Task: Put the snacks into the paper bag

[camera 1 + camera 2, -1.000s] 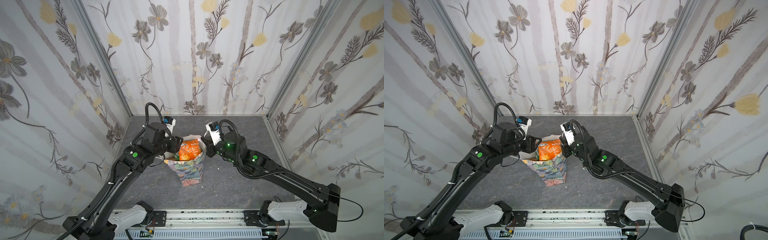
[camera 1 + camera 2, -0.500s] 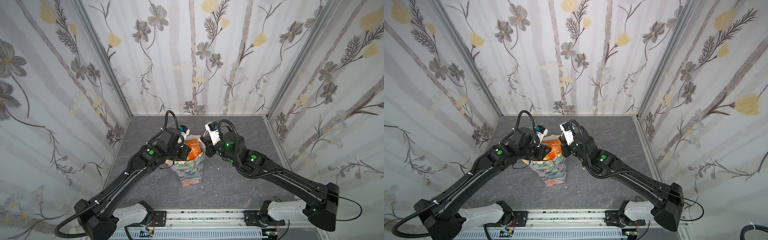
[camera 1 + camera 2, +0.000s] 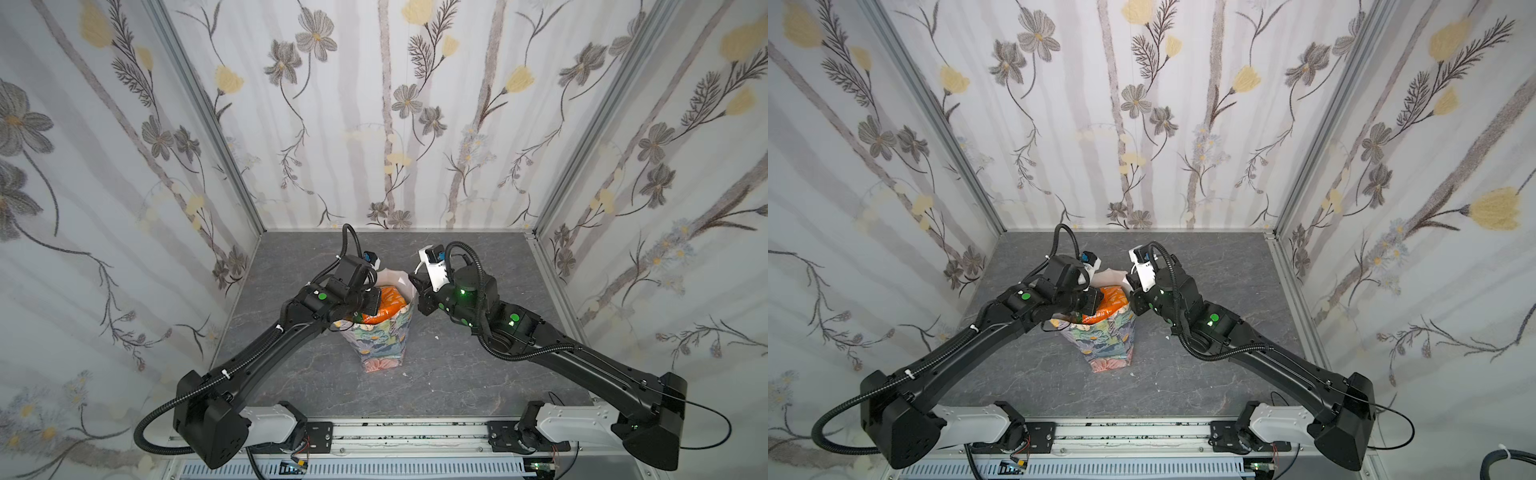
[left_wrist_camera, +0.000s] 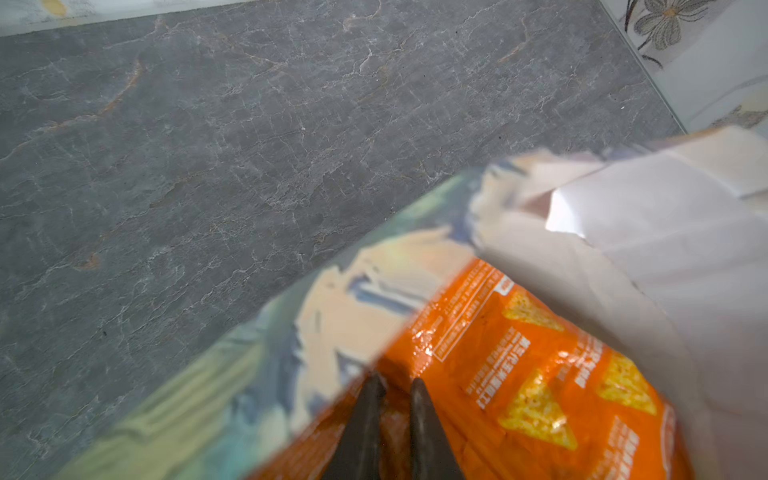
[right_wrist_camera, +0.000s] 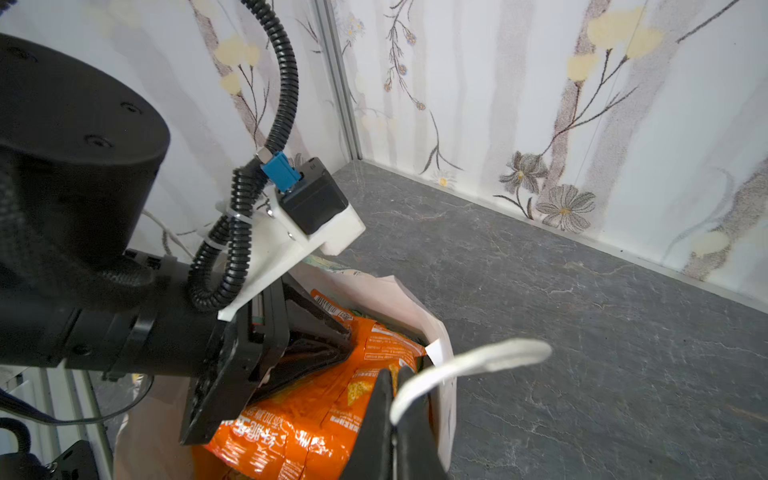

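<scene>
Paper bag (image 3: 380, 340) upright mid-frame in both top views; orange packet (image 3: 388, 305) jammed slantwise in its mouth, top below rim; left gripper (image 4: 392, 386) closed, seemingly holding nothing, tips right on packet, nearer arm; right gripper (image 5: 395, 374) pinched on white cord handle (image 5: 478, 357), steadying bag; push-down likely next.

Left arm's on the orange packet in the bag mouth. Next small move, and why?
Probably press the left gripper slightly deeper: its shut jaws rest on the orange packet, which sits high in the mouth of the paper bag, while the right gripper pinches the white cord handle.
</scene>
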Available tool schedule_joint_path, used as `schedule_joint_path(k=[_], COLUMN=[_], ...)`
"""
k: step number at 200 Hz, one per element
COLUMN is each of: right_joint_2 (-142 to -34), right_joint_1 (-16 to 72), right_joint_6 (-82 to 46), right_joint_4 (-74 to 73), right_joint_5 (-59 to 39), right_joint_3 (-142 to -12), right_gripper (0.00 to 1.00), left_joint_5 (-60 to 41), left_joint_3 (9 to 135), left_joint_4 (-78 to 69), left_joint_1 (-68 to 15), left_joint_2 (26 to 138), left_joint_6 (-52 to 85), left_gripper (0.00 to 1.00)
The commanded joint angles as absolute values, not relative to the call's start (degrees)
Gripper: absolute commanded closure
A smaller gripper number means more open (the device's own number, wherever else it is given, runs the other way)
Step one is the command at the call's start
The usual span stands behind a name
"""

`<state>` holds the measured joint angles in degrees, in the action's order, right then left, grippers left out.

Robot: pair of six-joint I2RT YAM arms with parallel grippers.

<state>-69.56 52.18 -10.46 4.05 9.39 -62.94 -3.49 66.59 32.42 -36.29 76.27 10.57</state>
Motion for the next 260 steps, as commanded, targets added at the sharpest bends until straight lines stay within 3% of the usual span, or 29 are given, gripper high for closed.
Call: schedule_joint_path(k=[1,6,15,32,61,98,167,212,219,226,236,244,260], right_joint_2=[-68.94,-68.86,-68.76,-68.08,-65.97,-61.28,-54.73,-53.16,-53.34,-53.73,-54.16,-54.32,-53.61], right_joint_1=[51.69,51.52,51.13,50.38,49.01,47.66,47.54,47.52,47.50,47.48,47.55,47.50,47.55], right_joint_6=[-11.51,-11.48,-11.38,-11.34,-10.81,-11.14,-13.50,-14.32,-14.41,-14.41,-14.40,-14.41,-15.36], right_joint_4=[0.40,0.38,0.35,0.35,0.69,2.08,5.27,7.18,7.59,8.47,9.97,11.16,13.71], right_joint_5=[10.68,10.86,11.05,11.79,13.70,15.54,16.60,15.42,15.27,15.20,15.45,15.83,17.08], right_joint_3=[-61.46,-61.07,-60.78,-60.34,-58.97,-55.28,-51.76,-53.55,-53.84,-54.41,-55.28,-56.07,-57.58], right_gripper=[1.00,1.00,1.00,1.00,1.00,1.00,1.00,1.00,0.87,0.63,0.43,0.36,0.32], left_joint_5=[-4.23,-4.57,-4.74,-3.86,0.80,8.87,8.56,10.38,10.28,9.84,9.11,8.71,9.67], left_joint_3=[68.64,69.60,71.57,75.90,82.49,84.76,83.00,79.58,77.97,76.40,74.57,72.03,68.65], left_joint_4=[34.10,34.04,34.19,34.88,38.68,42.85,43.43,40.25,39.03,37.86,36.27,35.19,32.87], left_joint_1=[-36.79,-36.79,-36.89,-36.81,-36.44,-32.11,-14.53,-10.00,-9.38,-8.71,-7.82,-7.19,-5.50], left_joint_2=[76.64,76.07,74.77,72.35,68.56,64.34,59.03,58.46,58.23,58.11,57.86,57.62,56.90], left_joint_6=[10.99,11.05,11.14,10.68,9.89,8.73,5.04,6.06,6.41,6.74,7.41,7.92,8.80], left_gripper=[0.83,0.77,0.55,0.36,0.22,0.13,0.14,0.14,0.14,0.13,0.11,0.10,0.10])
